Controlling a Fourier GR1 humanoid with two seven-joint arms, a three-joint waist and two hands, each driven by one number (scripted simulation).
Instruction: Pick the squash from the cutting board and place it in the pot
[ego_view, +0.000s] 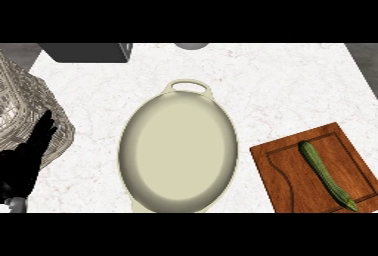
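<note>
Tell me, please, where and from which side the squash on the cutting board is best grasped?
Probably around its middle, from above. The squash lies flat and slender on the cutting board, running diagonally from upper left to lower right, so fingers would best close across its narrow width. The right hand is out of view; the left hand rests open at the left edge.

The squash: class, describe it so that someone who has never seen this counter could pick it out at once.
Start at the big cream oval pot in the middle of the counter and look right to the brown wooden cutting board. The squash lies diagonally on it. It is long, thin and green, and the only thing on the board.
</note>
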